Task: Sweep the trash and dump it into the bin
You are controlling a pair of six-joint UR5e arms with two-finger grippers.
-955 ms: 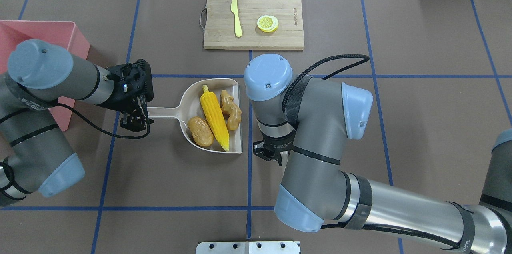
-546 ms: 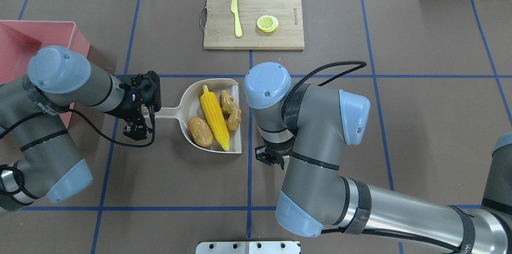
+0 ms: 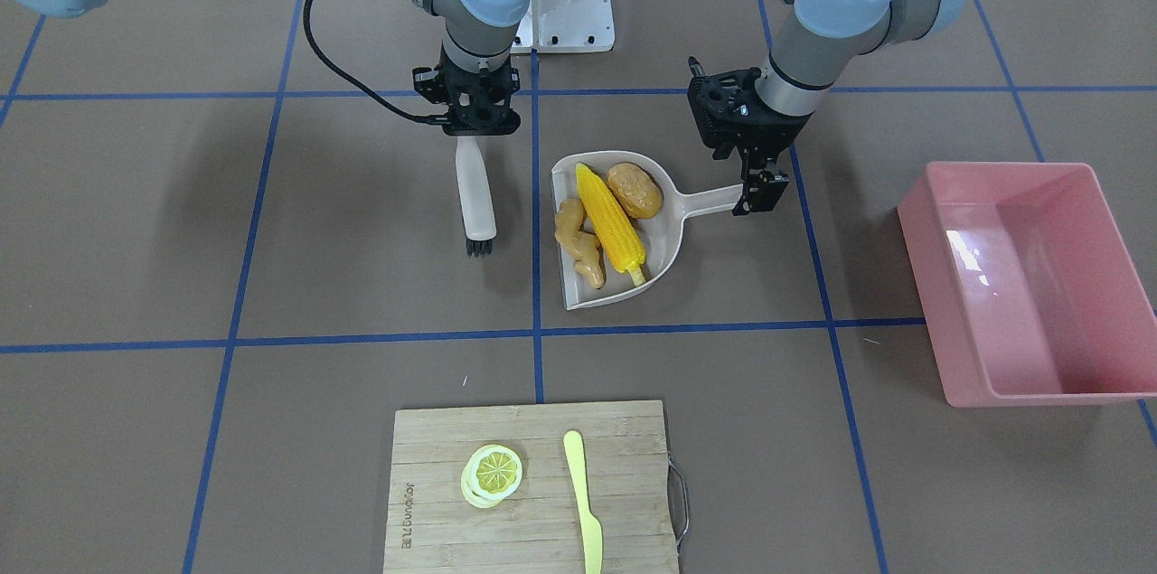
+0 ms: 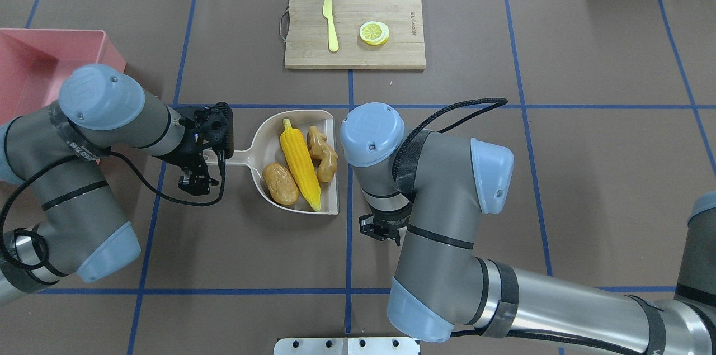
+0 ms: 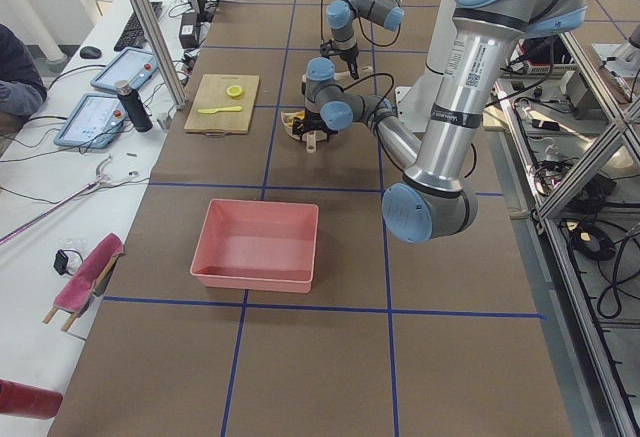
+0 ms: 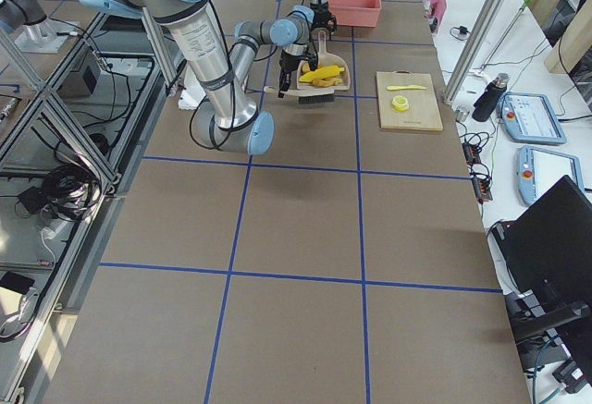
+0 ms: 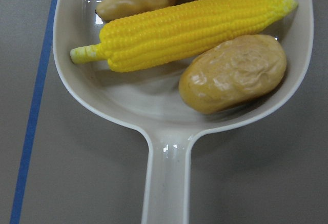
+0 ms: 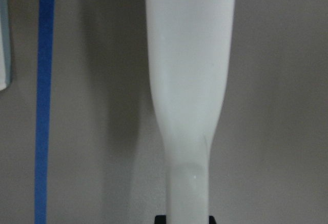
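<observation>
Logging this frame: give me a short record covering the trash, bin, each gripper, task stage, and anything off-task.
trash: corn cob, potato, ginger root, all in the dustpan
bin: pink, empty, on the robot's left, apart from the dustpan
left gripper: at the end of the dustpan handle; open, not yet gripping it
right gripper: shut on the white brush, beside the dustpan's open edge, not touching it
stage: swept in, not yet dumped
off-task: knife and lemon slice on the cutting board
</observation>
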